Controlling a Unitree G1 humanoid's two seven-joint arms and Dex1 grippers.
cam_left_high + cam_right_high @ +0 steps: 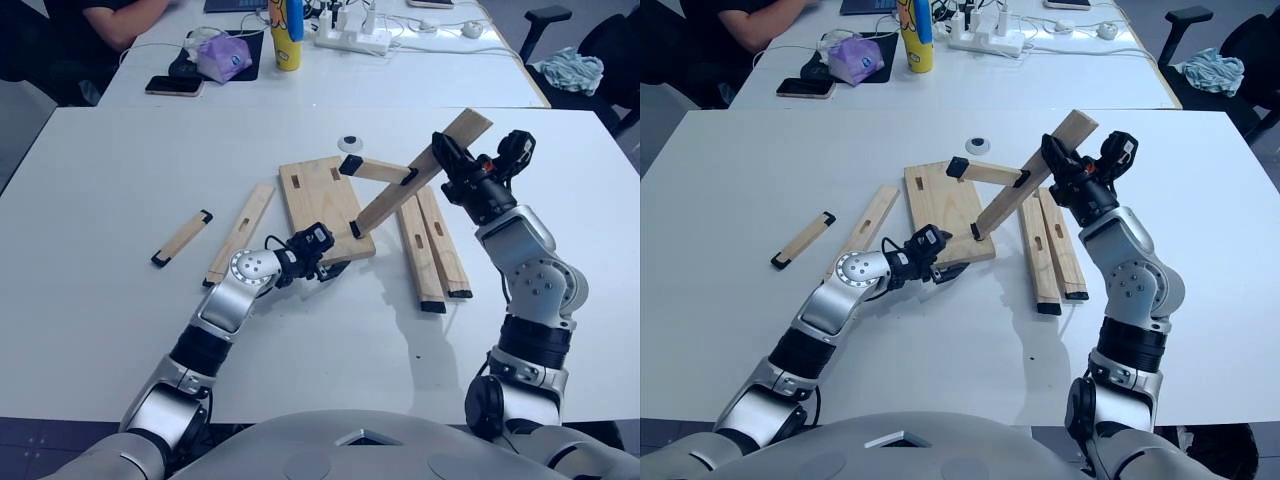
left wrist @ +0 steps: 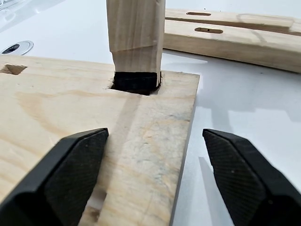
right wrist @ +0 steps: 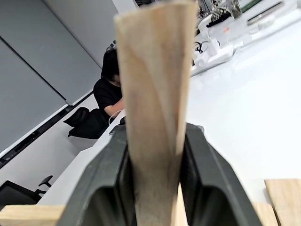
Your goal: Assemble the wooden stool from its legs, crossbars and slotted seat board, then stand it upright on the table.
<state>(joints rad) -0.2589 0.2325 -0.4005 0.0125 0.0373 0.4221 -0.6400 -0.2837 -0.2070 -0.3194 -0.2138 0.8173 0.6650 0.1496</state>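
Seat board (image 1: 315, 195) lies flat mid-table. Right gripper (image 1: 447, 160) pinches a tilted leg (image 1: 395, 195), tip in the 5 o'clock slot. Left gripper (image 2: 154, 136) is spread, straddling that corner. Spare legs (image 1: 432, 245) at 3 o'clock and crossbar (image 1: 182, 238) at 9 lie loose. Assembly barely begun.

Centre frame: right gripper (image 1: 1064, 166) clamps a tilted leg (image 1: 1023, 192), foot in the board (image 1: 933, 205); left gripper (image 1: 937, 256) at its lower edge.

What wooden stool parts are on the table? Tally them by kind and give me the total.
Seat board: 1
Legs: 4
Crossbars: 2
Total: 7
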